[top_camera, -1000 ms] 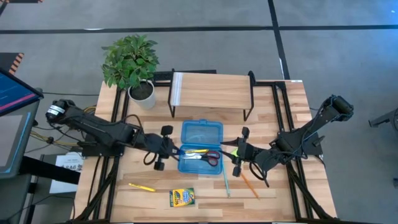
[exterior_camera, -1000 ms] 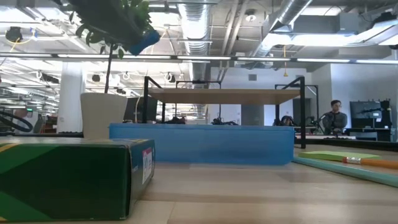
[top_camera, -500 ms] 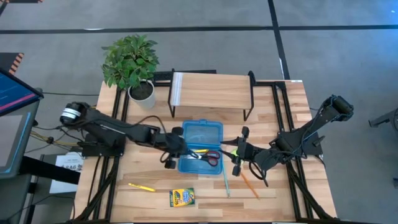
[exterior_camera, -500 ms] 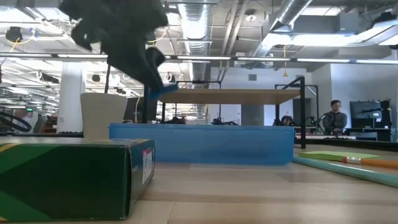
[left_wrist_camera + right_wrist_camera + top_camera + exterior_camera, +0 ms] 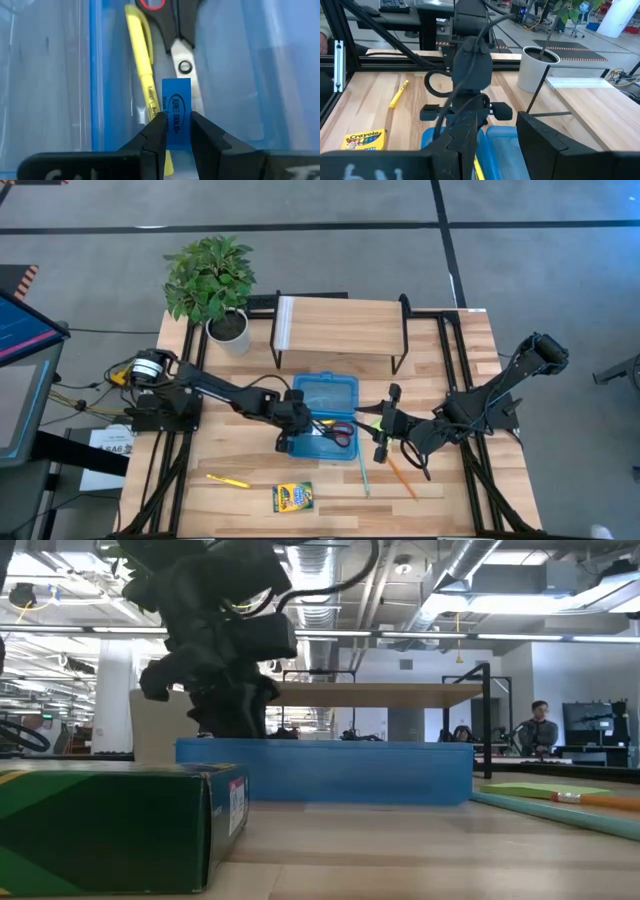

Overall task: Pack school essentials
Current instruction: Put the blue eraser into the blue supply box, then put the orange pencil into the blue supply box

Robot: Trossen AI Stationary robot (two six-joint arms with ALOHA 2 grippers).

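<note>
The left pincer (image 5: pixel 175 131) is nearly closed on the tiny blue eraser (image 5: pixel 176 119), its two fingers (image 5: pixel 155 142) pinching the eraser's sides, and it hangs inside the open blue case (image 5: pixel 322 416), low over the contents. Directly under it lie a yellow highlighter (image 5: pixel 142 75) and the red-handled scissors (image 5: pixel 177 45), side by side on the case floor; from above, the scissors' red handles (image 5: pixel 343 432) sit toward the case's right end. In the low view the left arm reaches down behind the near wall of the case (image 5: pixel 325 772), so the pincer's tip is hidden there. The right pincer (image 5: pixel 385 426) waits just off the case's right edge with its fingers (image 5: pixel 540 137) partly apart and nothing between them; a lime-green sticky-note pad (image 5: pixel 378 423) shows just beside it. On the desk (image 5: pixel 450 360) near that pincer lie a teal pencil (image 5: pixel 363 473) and an orange pencil (image 5: pixel 401 477), close together. In front of the case sits the crayon box (image 5: pixel 293 497), and to its left another yellow highlighter (image 5: pixel 228 480) lies alone. A wooden shelf on a black frame (image 5: pixel 338 326) stands behind the case, with a potted plant (image 5: pixel 211 283) at the desk's back left corner.
</note>
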